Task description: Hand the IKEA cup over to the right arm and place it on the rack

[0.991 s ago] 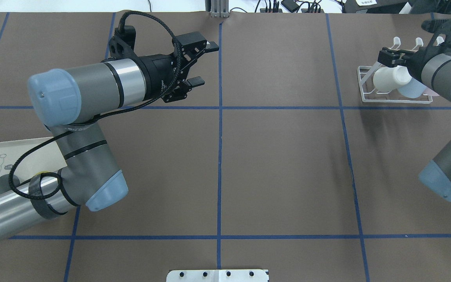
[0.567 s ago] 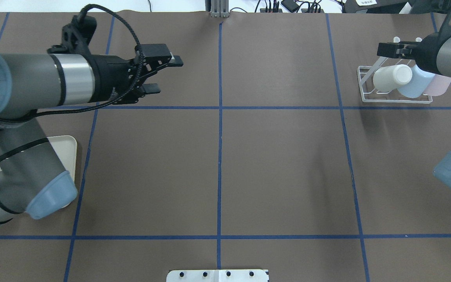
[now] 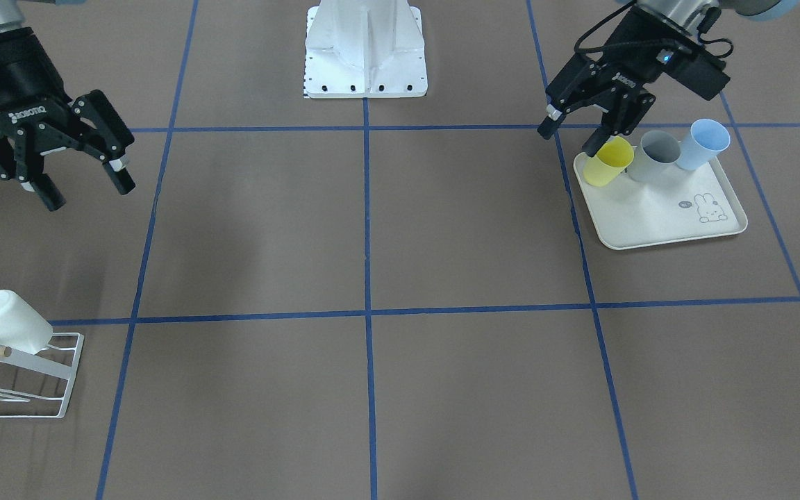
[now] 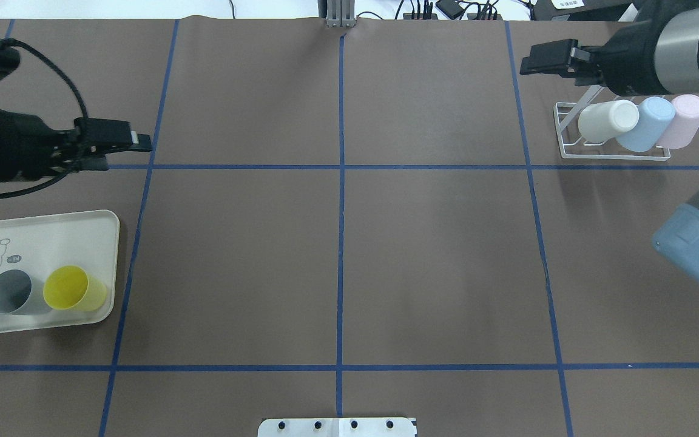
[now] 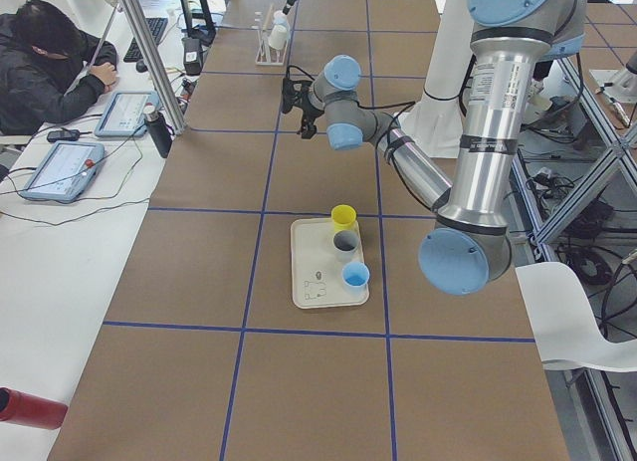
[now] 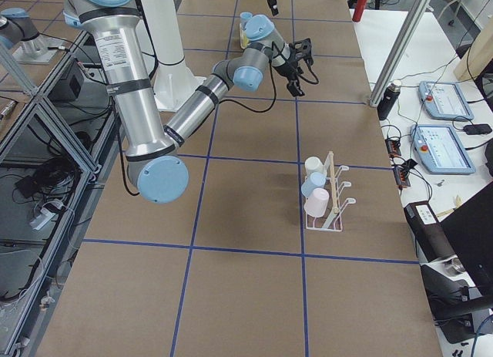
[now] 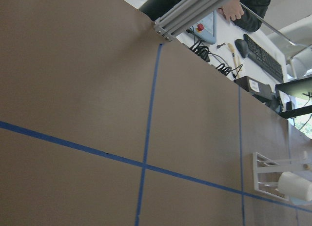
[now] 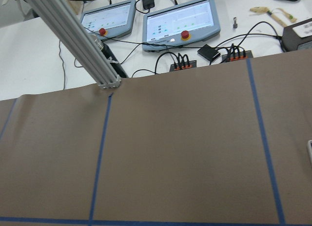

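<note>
- Tabletop [image 4: 434, 255]: brown, with a blue tape grid. I judge the middle cells the place for the hand-over.
- Left arm [image 5: 488, 113] is on the tray side and the right arm [image 4: 677, 48] on the rack side, well apart. Step in hand, as I read it: start of a fresh pick.
- Tray [image 4: 52, 237]: carries the yellow cup [image 4: 75, 289], grey cup [image 4: 14, 293] and blue cup [image 3: 704, 142], upright in a row.
- Rack [image 4: 616, 158]: white cup [image 4: 607, 120], pale blue cup [image 4: 647, 124] and pink cup [image 4: 681, 121] sit slanted on it. I can see free prongs.
- Left hand [image 3: 568, 137]: fingers apart, empty, raised, touching no cup.
- Right hand [image 3: 89, 194]: fingers apart, empty, raised clear of the rack.
- Next, in my view: tip the left hand down over the yellow cup, the likeliest pick, and close on its wall. Send the right hand toward centre.
</note>
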### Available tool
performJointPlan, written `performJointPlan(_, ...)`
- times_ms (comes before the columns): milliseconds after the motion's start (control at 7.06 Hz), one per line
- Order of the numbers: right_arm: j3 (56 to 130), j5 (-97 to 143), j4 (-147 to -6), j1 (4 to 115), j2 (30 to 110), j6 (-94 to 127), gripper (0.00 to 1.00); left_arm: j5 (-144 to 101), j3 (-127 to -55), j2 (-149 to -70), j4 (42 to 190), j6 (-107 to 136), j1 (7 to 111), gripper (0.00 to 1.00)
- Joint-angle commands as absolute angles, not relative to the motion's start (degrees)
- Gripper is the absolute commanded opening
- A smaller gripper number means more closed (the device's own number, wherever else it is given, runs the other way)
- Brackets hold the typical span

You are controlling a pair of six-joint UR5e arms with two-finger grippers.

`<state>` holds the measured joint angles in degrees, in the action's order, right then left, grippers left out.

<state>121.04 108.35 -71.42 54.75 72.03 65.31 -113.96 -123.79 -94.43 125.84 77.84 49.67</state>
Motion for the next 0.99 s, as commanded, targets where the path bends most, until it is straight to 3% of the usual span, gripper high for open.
performJointPlan(0, 118.7, 110.1, -71.5, 54.8, 64.8, 66.7, 1.0, -122.2, -125.9, -88.4, 125.6, 66.8, 58.3, 1.0)
performJointPlan(425, 128.0, 110.0, -70.8, 56.5, 71.5, 68.0, 1.0, -125.2, -126.0, -85.4, 122.1, 50.5, 62.4, 1.0)
performJointPlan(850, 126.0, 110.3, -70.8, 57.5, 69.8, 68.0, 1.0, -130.8, -125.7, -84.5, 118.3, 38.5, 70.2, 1.0)
